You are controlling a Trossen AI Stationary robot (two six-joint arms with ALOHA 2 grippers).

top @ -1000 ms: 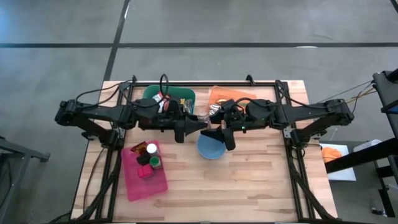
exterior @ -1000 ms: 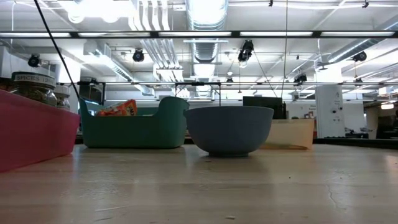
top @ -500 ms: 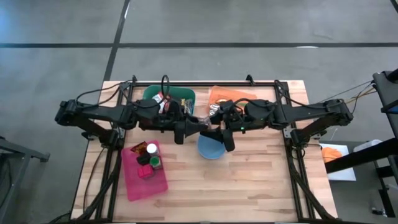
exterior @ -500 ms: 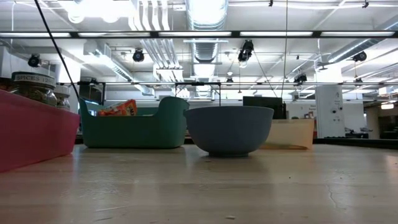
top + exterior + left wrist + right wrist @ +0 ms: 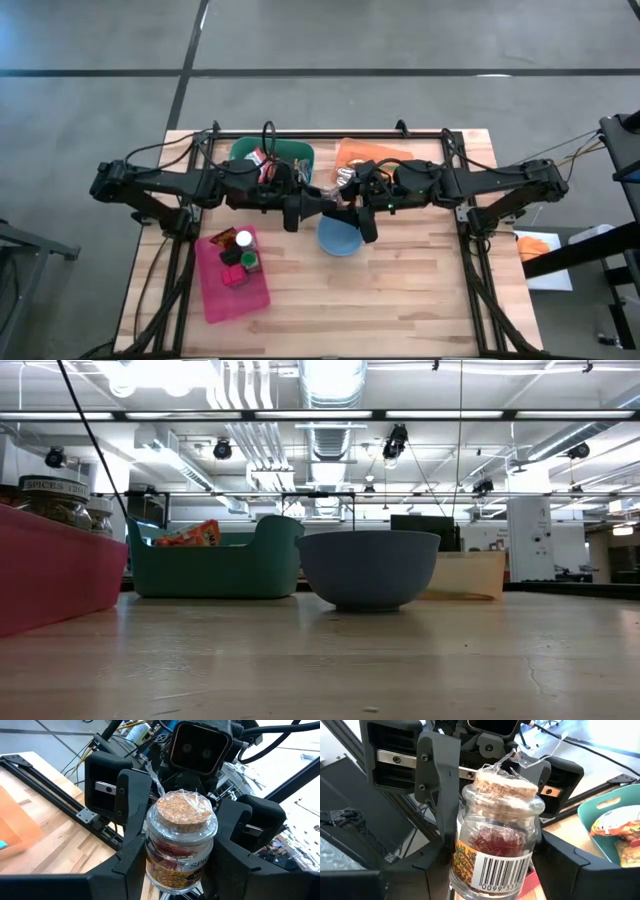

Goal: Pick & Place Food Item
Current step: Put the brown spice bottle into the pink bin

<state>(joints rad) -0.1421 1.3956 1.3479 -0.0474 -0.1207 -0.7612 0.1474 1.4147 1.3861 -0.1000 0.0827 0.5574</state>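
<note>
A glass spice jar [image 5: 181, 845] with a cork stopper and a printed label hangs upright in mid-air over the blue bowl [image 5: 338, 238], between my two grippers, which meet at the table's middle. My left gripper [image 5: 180, 870] comes in level from the table's left and is shut on the jar. My right gripper [image 5: 495, 865] comes in level from the right; its fingers stand close on either side of the same jar [image 5: 495, 840]. In the high view the arms partly hide the jar. The low view shows the bowl [image 5: 368, 568] and neither gripper. My left gripper pinches the jar's glass body at label height [image 5: 152, 862] between its two fingers, coming level from the table's left. The jar stands upright, cork up, lifted clear above the bowl. My right gripper's fingers [image 5: 560, 860] flank the jar's lower body; I cannot tell whether they touch it.
A teal bin [image 5: 290, 152] holding snack packets stands at the far left of centre. An orange tray [image 5: 372, 150] lies at the far right of centre. A pink tray [image 5: 235, 285] with several jars sits near the left. Bare wood spreads over the near right of the table.
</note>
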